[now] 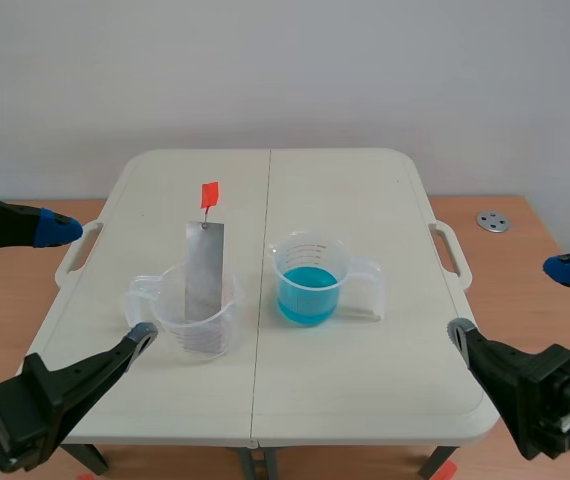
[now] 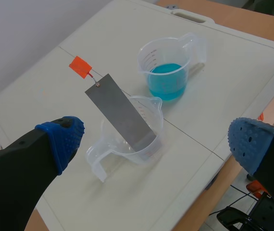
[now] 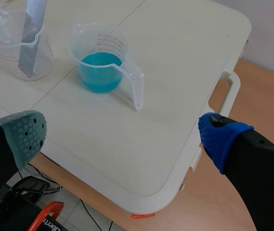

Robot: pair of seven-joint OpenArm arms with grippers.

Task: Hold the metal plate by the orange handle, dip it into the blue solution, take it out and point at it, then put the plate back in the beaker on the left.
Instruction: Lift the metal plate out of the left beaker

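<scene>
A grey metal plate (image 1: 205, 270) leans upright in the clear beaker (image 1: 200, 325) on the left, its orange handle (image 1: 209, 194) sticking up at the top. To its right stands a beaker of blue solution (image 1: 307, 285). My left gripper (image 1: 103, 282) is open near the table's left front, apart from the plate. From the left wrist, the plate (image 2: 120, 115), handle (image 2: 80, 66) and clear beaker (image 2: 98, 154) lie ahead of my open gripper (image 2: 155, 130), the blue beaker (image 2: 168, 67) beyond. My right gripper (image 1: 513, 300) is open at the right front corner; the blue beaker (image 3: 101, 57) lies ahead of it (image 3: 122, 130).
The white folding table (image 1: 365, 390) has a centre seam and carry handles (image 1: 452, 255) on both sides. It stands on a wooden surface, where a small metal disc (image 1: 492, 221) lies at the back right. A plain wall rises behind.
</scene>
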